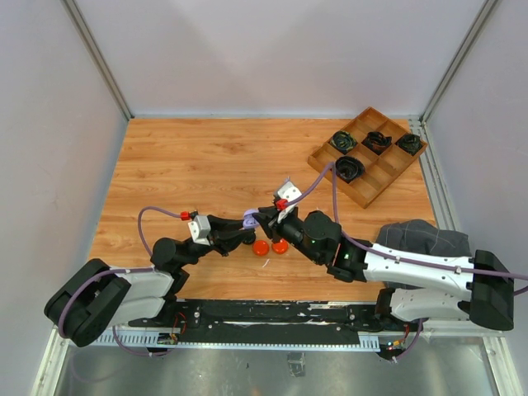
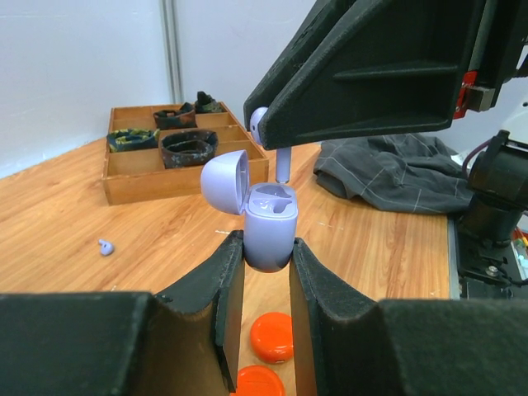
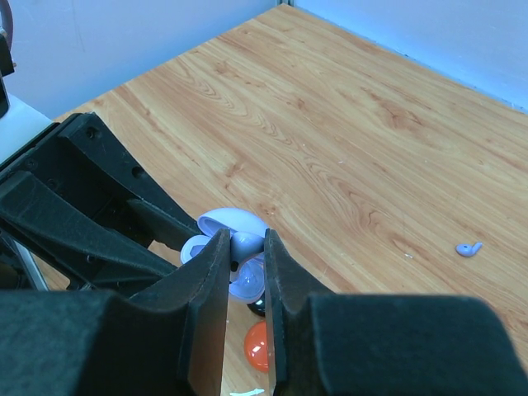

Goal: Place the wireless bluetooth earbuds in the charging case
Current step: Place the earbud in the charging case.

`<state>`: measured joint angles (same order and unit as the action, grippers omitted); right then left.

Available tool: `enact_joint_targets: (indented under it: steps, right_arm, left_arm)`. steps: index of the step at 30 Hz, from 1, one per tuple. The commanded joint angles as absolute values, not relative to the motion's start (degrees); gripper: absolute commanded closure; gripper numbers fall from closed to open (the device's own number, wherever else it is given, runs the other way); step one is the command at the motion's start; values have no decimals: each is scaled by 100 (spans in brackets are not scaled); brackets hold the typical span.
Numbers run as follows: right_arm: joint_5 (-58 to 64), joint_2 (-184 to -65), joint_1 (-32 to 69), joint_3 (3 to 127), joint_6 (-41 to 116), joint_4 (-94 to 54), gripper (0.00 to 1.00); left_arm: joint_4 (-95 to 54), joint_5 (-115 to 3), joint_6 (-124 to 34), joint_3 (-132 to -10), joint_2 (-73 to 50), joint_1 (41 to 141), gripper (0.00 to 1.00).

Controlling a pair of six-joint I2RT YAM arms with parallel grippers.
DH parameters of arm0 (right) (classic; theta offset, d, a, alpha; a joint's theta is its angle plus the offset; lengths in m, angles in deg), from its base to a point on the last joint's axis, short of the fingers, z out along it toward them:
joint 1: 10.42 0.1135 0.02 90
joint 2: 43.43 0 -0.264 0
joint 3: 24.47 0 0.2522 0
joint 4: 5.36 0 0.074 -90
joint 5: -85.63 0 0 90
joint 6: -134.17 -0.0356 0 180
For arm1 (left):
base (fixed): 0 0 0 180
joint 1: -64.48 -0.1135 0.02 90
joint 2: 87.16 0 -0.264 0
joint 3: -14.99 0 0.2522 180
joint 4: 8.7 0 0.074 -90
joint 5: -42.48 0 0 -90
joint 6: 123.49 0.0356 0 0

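Observation:
My left gripper (image 2: 268,247) is shut on the lilac charging case (image 2: 271,227), which it holds upright above the table with the lid hinged open to the left. Just above the case's open top hangs a lilac earbud (image 2: 283,165), stem pointing down, with my right gripper (image 3: 246,239) shut on it. From above, both grippers meet at the table's middle, around the case (image 1: 250,219). The right wrist view shows the held earbud (image 3: 247,245) pinched between the pads, over the case's lid (image 3: 235,221). A second lilac earbud (image 2: 105,246) lies loose on the wood (image 3: 469,247).
Two orange discs (image 1: 261,247) (image 1: 280,245) lie on the table under the grippers. A wooden compartment tray (image 1: 388,177) with coiled black cables stands at the back right. A grey cloth (image 1: 421,238) lies at the right, beside the right arm.

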<state>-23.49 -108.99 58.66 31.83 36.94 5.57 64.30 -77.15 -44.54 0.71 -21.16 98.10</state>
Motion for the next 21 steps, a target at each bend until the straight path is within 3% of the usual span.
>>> enact_joint_targets:
  steps: [1,18,21]
  right_arm:
    - [-2416,-10989,5963,3127,3744,843,82]
    - [-2308,-11111,6038,3069,3674,816,77]
    - [-2340,-11079,6042,3064,3670,815,71]
  left_arm:
    - [6985,-7701,-4501,362,-2101,9844,100]
    - [6866,-7399,-4580,376,-2197,9850,100]
    - [6842,-7389,-4580,372,-2203,9849,100]
